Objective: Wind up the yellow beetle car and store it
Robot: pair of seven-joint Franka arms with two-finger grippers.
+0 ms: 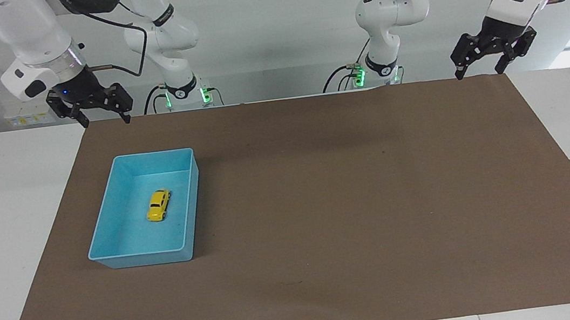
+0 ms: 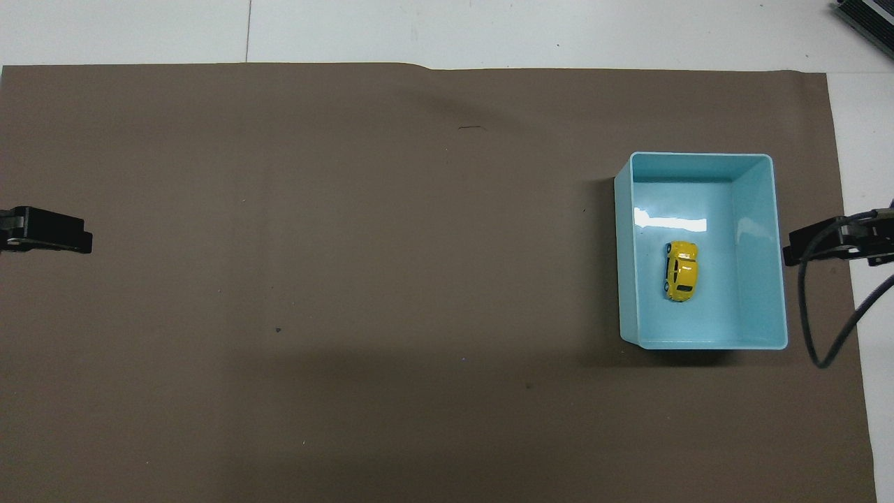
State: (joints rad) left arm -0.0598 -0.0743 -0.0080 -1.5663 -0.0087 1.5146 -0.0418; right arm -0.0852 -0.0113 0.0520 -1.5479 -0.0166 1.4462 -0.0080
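Both spread and empty, right tool (image 1: 96, 115) hanging just past the robot-side edge of the light-blue plastic bin (image 1: 106, 213), left tool (image 1: 485, 63) waiting over the brown mat (image 1: 355, 200) on the table; inside the bin, tiny yellow beetle car (image 1: 158, 205), probably light, hard, slick — best pinched across its flanks.

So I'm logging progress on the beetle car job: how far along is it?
Storing looks done: the yellow beetle car sits on its wheels inside the blue bin. Whether it was wound up cannot be told. Nothing is in hand: the right end effector and the left end effector hang open over the table's edge nearest the robots.
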